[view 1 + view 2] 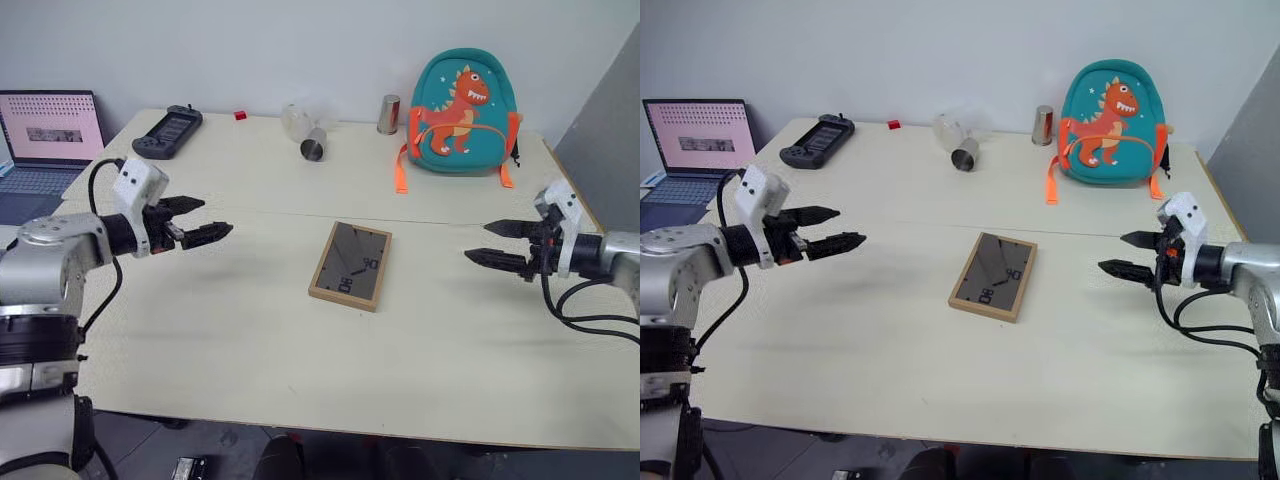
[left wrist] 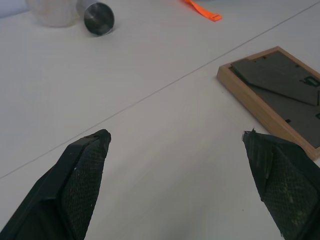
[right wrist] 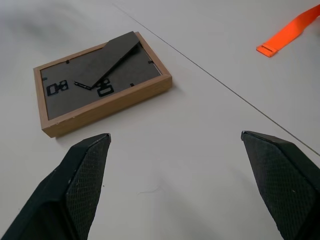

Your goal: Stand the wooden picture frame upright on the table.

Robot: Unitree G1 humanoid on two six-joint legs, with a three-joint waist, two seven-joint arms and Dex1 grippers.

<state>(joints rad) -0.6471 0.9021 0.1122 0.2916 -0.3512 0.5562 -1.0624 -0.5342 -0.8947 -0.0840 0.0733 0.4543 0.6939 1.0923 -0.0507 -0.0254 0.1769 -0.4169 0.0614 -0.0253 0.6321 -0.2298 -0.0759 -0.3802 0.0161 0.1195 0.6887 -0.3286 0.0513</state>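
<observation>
Left wrist view gives me one corner of the frame (image 2: 272, 92), cut off at the edge, plus the steel cup's (image 2: 98, 18) round end and an orange strap tip (image 2: 202, 10). Right wrist view shows me the whole frame, its grey back up with the fold-out stand lying flat, and another strap end (image 3: 290, 31). Only the left wrist camera takes in a bit of the far edge of the table (image 1: 250, 330); for the rest I need the head views, where I get the dinosaur backpack (image 1: 462, 100) at 1 o'clock from the frame, a tin (image 1: 388, 114) beside it, the cup lying on its side at 12 o'clock, a black handheld console (image 1: 168, 131) at 10 o'clock and a laptop (image 1: 45, 140) off the table's left end.

I cannot see the frame's picture side; it faces the tabletop. What the clear thing behind the cup is, I can't make out.

The frame lies flat just on the near side of the seam, roughly mid-table. My left gripper (image 1: 200, 222) hangs at its 9 o'clock, my right gripper (image 1: 492, 245) at its 3 o'clock, both well apart from it, above the table. Both sets of fingers are spread wide and hold nothing.
</observation>
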